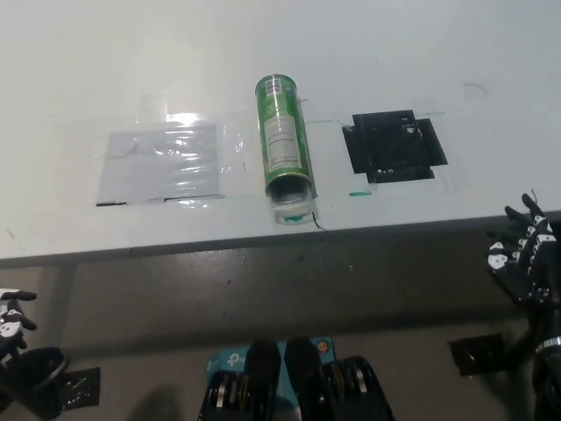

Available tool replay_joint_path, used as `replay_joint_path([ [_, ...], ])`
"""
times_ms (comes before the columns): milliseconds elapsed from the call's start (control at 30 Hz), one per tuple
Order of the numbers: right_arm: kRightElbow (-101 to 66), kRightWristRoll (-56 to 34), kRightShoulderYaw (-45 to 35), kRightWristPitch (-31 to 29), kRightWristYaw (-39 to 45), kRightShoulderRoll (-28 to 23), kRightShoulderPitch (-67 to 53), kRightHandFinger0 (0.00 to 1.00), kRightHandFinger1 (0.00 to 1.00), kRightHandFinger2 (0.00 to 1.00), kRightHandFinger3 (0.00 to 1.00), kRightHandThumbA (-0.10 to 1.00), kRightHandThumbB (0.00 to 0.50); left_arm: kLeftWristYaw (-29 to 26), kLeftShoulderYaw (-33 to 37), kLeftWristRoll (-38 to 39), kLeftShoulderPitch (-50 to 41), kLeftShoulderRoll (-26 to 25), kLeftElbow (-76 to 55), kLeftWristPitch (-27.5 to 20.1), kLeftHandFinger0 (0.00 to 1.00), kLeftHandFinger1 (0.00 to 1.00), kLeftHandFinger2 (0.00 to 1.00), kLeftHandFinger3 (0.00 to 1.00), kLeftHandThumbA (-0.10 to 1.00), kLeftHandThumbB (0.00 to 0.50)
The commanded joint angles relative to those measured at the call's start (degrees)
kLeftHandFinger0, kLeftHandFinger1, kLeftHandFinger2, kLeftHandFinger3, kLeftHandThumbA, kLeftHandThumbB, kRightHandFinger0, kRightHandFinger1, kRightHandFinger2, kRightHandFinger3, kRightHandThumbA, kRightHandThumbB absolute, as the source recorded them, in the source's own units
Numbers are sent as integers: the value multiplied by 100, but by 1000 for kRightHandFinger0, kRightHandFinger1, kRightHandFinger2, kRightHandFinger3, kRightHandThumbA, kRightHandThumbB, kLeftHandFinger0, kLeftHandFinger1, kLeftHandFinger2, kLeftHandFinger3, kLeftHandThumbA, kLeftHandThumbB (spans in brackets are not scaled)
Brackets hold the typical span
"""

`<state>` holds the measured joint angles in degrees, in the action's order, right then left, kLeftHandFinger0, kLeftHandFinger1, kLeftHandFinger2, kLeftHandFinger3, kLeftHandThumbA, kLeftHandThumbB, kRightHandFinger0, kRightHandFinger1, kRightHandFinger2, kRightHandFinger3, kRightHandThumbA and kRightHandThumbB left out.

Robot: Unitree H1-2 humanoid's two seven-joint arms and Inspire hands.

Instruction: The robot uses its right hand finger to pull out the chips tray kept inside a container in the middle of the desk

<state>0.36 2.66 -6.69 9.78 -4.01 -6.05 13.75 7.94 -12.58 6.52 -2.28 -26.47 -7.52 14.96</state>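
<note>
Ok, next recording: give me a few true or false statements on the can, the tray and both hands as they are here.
1. The green chips container lies on its side on the desk. True.
2. The container's open end faces away from the robot. False: the opening points toward the desk's near edge, with the clear chips tray showing at its mouth.
3. The right hand is touching the tray. False: it is off to the right by the desk edge, fingers spread, well apart from the container.
4. A black patch lies on the desk to the right of the container. True.
5. The left hand rests at the lower left, below the desk edge. True.
</note>
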Motion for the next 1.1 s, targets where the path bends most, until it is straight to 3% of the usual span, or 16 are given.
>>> replay_joint_path([
  [0, -286, 43, 109, -88, 119, -147, 558, 352, 566, 878, 1000, 175, 50, 80, -33, 55, 50, -52, -121, -53, 280, 272, 356, 526, 224, 0],
  [67, -332, 167, 271, -88, 214, -230, 850, 246, 462, 890, 1000, 220, 47, 89, -42, 68, 54, -62, -121, -53, 286, 280, 364, 536, 229, 0],
  [100, -373, 159, 334, 1, 270, -251, 1019, 244, 436, 879, 1000, 332, 83, 106, -49, 97, 56, -61, -109, -71, 285, 280, 365, 538, 229, 0],
  [133, -389, 118, 388, 46, 328, -263, 1167, 195, 391, 875, 1000, 279, 45, 99, -40, 71, 62, -67, -106, -61, 284, 280, 364, 538, 231, 0],
  [267, -286, 134, 627, 121, 416, -257, 1712, 1, 200, 848, 1000, 144, 67, 93, -32, 49, 66, -74, -182, 14, 293, 289, 377, 550, 248, 0],
  [333, -46, 496, 979, -76, 507, -343, 2024, 0, 104, 755, 1000, 123, 75, 108, -37, 58, 74, -85, -176, -20, 285, 290, 383, 559, 255, 0],
  [400, 45, 522, 1134, -162, 553, -363, 2128, 0, 85, 764, 991, 22, 92, 110, -42, 68, 83, -89, -180, 10, 293, 296, 386, 562, 265, 0],
  [500, 237, 546, 1441, -298, 710, -357, 2242, 0, 0, 804, 994, -99, 206, 121, -45, 74, 89, -98, -160, 1, 297, 294, 378, 556, 271, 0],
  [533, 315, 732, 1682, -442, 784, -398, 2278, 0, 0, 854, 991, -100, 277, 119, -48, 78, 88, -99, -170, 37, 299, 295, 378, 554, 271, 0],
  [567, 327, 745, 1724, -460, 782, -413, 2286, 0, 0, 856, 990, -100, 276, 119, -49, 79, 88, -99, -171, 41, 299, 296, 377, 553, 272, 0],
  [600, 359, 741, 1778, -516, 805, -427, 2292, 129, 97, 881, 997, -100, 297, 117, -50, 80, 90, -96, -168, 36, 299, 296, 376, 551, 272, 0],
  [633, 405, 865, 1960, -533, 900, -447, 2306, 334, 150, 910, 995, -100, 318, 116, -41, 55, 102, -112, -183, 37, 309, 304, 382, 552, 279, 0],
  [667, 422, 912, 2043, -532, 920, -464, 2314, 388, 143, 916, 992, -100, 316, 116, -36, 44, 106, -119, -190, 41, 313, 306, 384, 554, 285, 0],
  [767, 574, 961, 2202, -750, 972, -494, 2340, 420, 158, 930, 986, -100, 313, 130, -47, 85, 110, -116, -213, 97, 316, 311, 389, 566, 297, 0],
  [833, 768, 1038, 2353, -913, 1024, -486, 2374, 541, 109, 950, 983, -100, 294, 138, -54, 71, 128, -158, -233, 140, 311, 304, 383, 561, 297, 0],
  [1067, 1127, 1239, 2646, -1152, 1238, -534, 2516, 539, 71, 935, 968, -100, 279, 156, -98, 106, 163, -173, -255, 205, 292, 292, 372, 550, 288, 0],
])
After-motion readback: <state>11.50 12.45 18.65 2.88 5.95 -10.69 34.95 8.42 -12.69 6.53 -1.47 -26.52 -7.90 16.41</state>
